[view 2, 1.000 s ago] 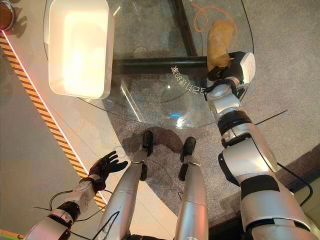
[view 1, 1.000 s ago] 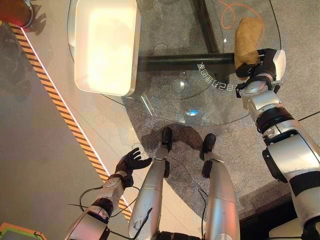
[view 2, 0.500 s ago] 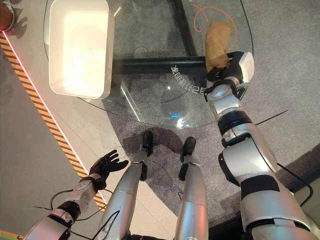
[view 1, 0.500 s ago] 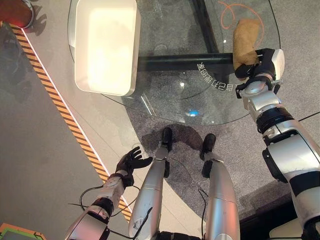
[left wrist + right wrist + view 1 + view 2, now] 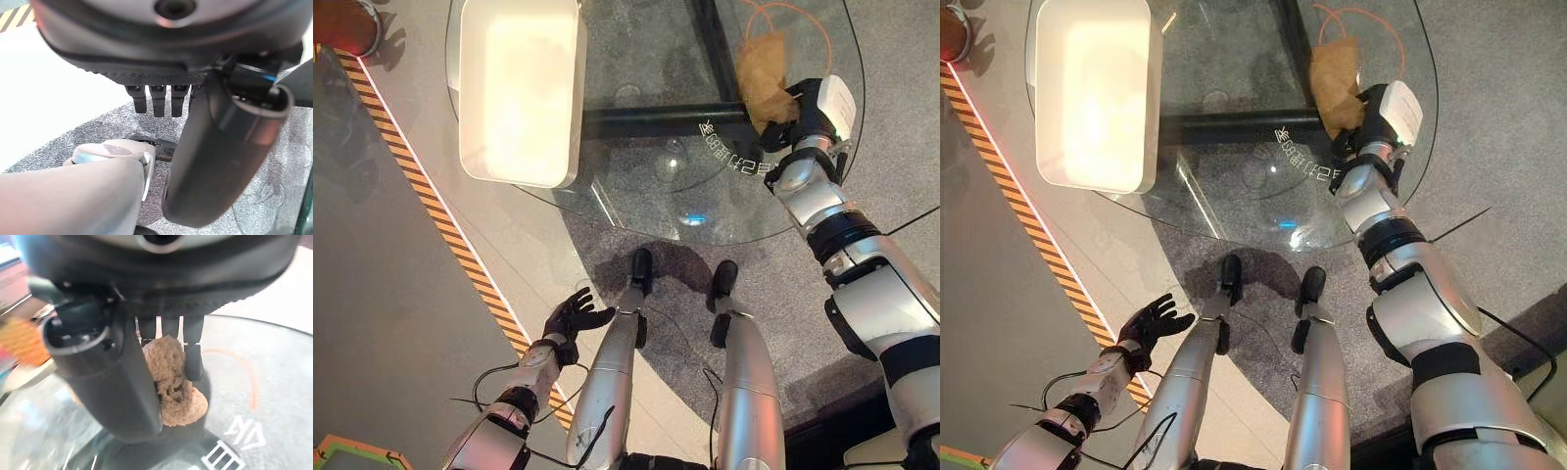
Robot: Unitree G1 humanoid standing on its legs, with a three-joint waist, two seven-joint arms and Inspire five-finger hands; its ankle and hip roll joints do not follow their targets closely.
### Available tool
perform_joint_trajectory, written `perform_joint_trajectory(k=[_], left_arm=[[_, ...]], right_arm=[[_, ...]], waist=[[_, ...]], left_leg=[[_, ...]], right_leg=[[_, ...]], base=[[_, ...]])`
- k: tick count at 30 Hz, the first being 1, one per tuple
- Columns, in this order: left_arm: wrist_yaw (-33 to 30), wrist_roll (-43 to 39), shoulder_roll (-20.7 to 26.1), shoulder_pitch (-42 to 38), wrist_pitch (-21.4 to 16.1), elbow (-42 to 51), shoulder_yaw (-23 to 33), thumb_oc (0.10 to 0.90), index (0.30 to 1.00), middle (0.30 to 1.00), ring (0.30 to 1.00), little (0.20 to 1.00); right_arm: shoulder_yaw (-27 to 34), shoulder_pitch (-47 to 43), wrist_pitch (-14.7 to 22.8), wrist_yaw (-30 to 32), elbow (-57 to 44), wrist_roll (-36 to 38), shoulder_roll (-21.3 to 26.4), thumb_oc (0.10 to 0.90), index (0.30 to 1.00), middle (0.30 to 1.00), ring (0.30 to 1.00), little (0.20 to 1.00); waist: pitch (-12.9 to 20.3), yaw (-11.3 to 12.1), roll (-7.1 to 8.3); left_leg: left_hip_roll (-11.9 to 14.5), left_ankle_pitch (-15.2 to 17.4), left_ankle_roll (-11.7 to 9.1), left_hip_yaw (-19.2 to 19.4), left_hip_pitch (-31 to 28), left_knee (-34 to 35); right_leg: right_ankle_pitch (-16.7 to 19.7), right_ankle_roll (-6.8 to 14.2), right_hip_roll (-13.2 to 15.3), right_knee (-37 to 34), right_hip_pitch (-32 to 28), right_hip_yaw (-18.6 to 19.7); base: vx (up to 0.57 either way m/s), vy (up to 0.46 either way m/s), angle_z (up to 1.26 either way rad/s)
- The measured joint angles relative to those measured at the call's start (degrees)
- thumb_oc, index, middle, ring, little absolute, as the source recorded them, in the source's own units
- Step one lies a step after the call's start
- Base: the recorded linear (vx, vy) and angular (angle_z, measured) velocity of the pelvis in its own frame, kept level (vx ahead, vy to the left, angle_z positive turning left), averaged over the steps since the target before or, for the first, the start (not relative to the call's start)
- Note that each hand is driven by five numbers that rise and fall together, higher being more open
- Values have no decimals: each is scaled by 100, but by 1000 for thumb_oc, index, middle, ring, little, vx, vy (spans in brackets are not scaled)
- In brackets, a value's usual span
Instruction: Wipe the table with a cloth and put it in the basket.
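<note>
The tan cloth [image 5: 763,76] lies bunched on the round glass tabletop [image 5: 646,186], in the upper right of the left eye view, with its near end caught in the right hand [image 5: 800,110]. The right wrist view shows the fingers [image 5: 194,345] and thumb curled round the cloth — a grip that probably lets the hand press and drag it across the glass, so the wiping looks to be in hand. The white basket [image 5: 521,90] stands on the tabletop at upper left, well apart from the cloth, ready to receive it. The left hand [image 5: 570,316] hangs low at lower left, fingers spread, holding nothing — idle for now.
</note>
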State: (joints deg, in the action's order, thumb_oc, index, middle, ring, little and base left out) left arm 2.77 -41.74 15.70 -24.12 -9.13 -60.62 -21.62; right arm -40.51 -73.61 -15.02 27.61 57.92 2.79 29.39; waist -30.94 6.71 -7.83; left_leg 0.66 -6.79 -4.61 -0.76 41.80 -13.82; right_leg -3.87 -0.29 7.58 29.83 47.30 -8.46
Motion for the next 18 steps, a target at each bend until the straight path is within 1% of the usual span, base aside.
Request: perform_joint_trajectory(k=[3,5,8,13,18], left_arm=[[-2,1,-12,0,2,29,-1,800,900,900,900,900],[-3,1,-18,0,9,58,-3,800,900,900,900,900],[-14,2,-18,0,14,124,-3,800,900,900,900,900],[-67,3,-27,0,46,130,-7,800,900,900,900,900],[-124,3,-28,0,104,149,-7,800,900,900,900,900]], right_arm=[[-246,18,7,-338,-243,-225,-108,100,300,300,300,200],[-334,20,7,-489,-296,-339,-243,100,300,300,300,200],[-409,40,13,-659,-388,-514,-417,100,300,300,300,200],[-617,217,37,-942,-750,-676,-491,100,300,300,300,200],[-741,258,42,-1055,-884,-780,-511,100,300,300,300,200]], waist=[[1,39,-2],[1,101,-2],[2,136,-3],[2,237,-3],[2,247,-3]], left_leg=[[10,-18,-25,-58,2,19],[14,-25,-35,-77,-1,31],[6,-66,-47,-124,2,82],[-9,-74,-59,-180,17,89],[-18,-75,-60,-201,29,99]], right_leg=[[-22,-32,-2,26,-1,-55],[-33,-46,-1,43,-1,-75],[-52,-52,18,53,0,-101],[-109,-61,47,102,5,-197],[-121,-57,54,102,5,-218]], base=[[-1,14,7],[-1,7,5],[4,3,9],[4,1,6],[1,1,2]])
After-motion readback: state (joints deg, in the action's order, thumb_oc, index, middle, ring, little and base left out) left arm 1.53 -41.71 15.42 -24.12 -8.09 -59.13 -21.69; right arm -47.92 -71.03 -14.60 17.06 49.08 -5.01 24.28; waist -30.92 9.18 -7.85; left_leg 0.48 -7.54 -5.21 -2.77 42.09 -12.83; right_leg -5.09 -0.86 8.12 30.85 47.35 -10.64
